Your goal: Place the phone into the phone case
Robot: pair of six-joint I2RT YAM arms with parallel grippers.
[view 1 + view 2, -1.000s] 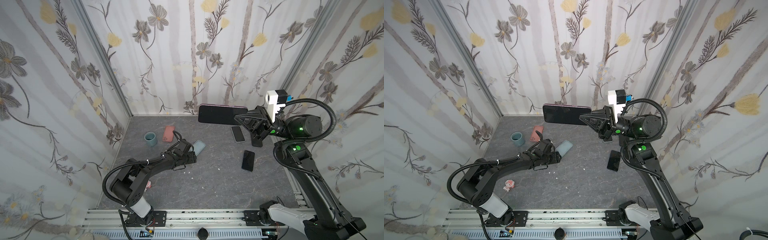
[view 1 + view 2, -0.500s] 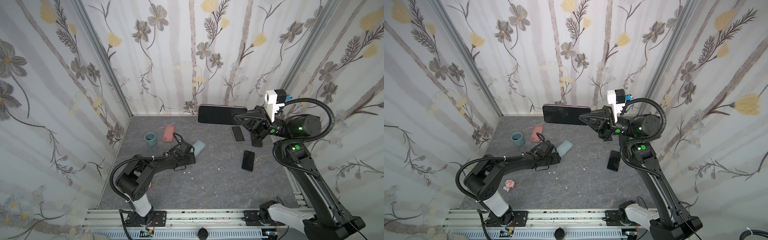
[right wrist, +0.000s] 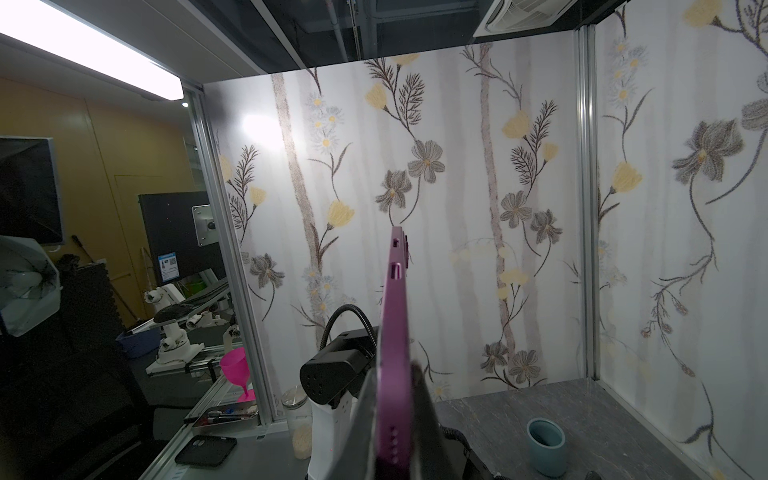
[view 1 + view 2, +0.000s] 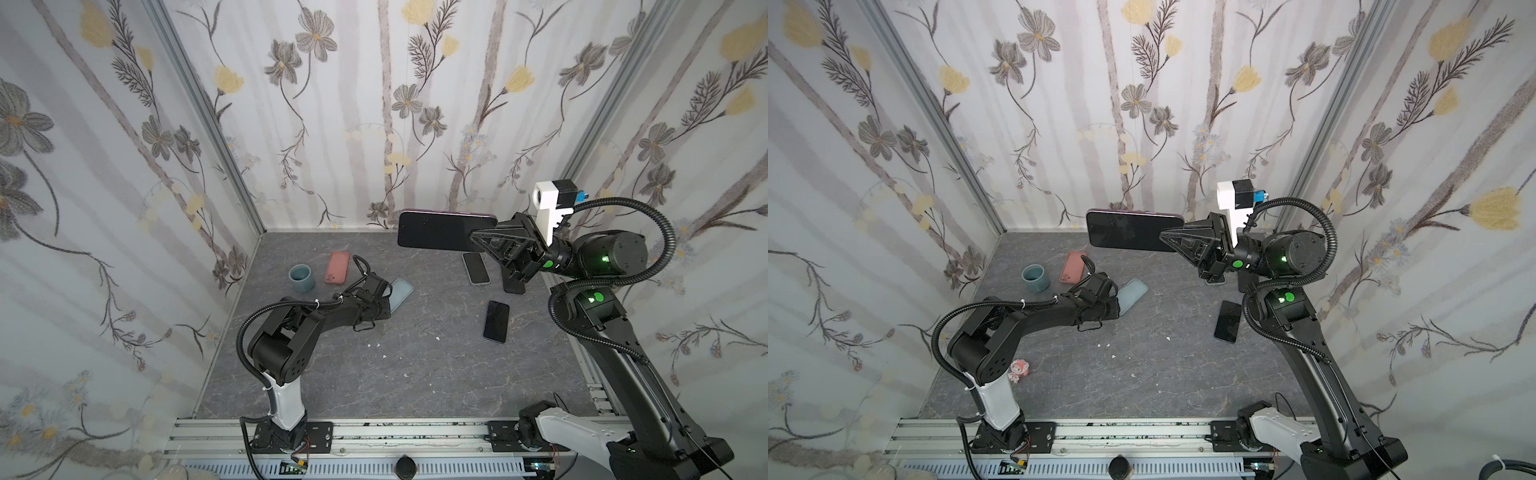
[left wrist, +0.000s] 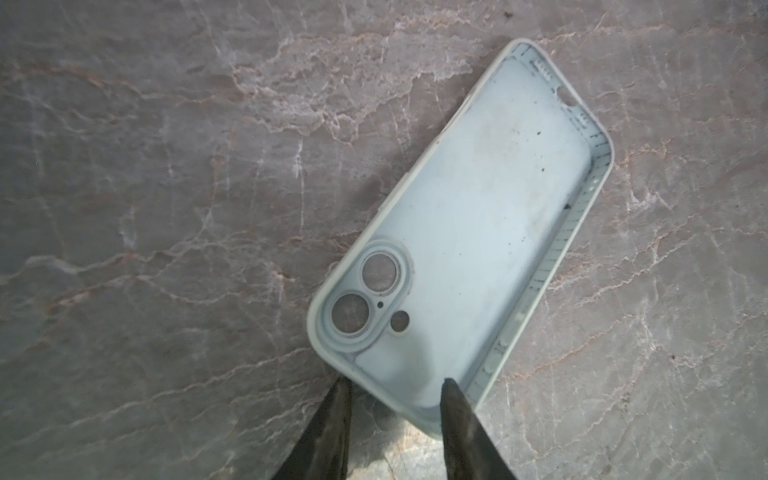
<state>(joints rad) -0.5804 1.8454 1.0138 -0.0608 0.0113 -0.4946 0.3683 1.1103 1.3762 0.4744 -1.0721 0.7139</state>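
Left arm's elbow has swung in over the counter [image 4: 415, 374] since a second ago. Its wrist stays at the pale blue phone case [image 4: 402, 291]. Right arm and its load have not shifted.

Hidden under the wrist in both top views: left fingers [image 5: 451, 395]. The wrist view shows only two dark tips, partly open and holding nothing. They straddle the camera-cutout end of the phone case [image 5: 469, 232], one tip outside the end wall over the counter, the other inside above the case floor. Cannot tell if either tip touches the rim. The case lies flat with its open side up, and its nearest corner is cut off behind the tips.

Raised high over the back of the counter: right fingers [image 4: 494, 241], closed on one short end of the phone [image 4: 436, 235]. Its long edge is level and its dark screen faces the top camera. The right wrist view gives just the phone's purple edge [image 3: 395, 332], with blurred fingers on either side.

Around:
- pink case [image 4: 337, 267] and teal cup [image 4: 301, 277], just behind the left wrist
- pale-rimmed phone [image 4: 476, 268] and dark slab [image 4: 513, 284], the slab partly covered by the right gripper
- dark phone [image 4: 496, 321], lying in the clear
- small pink figure [image 4: 1019, 371] beside the left arm's base, seen in a top view
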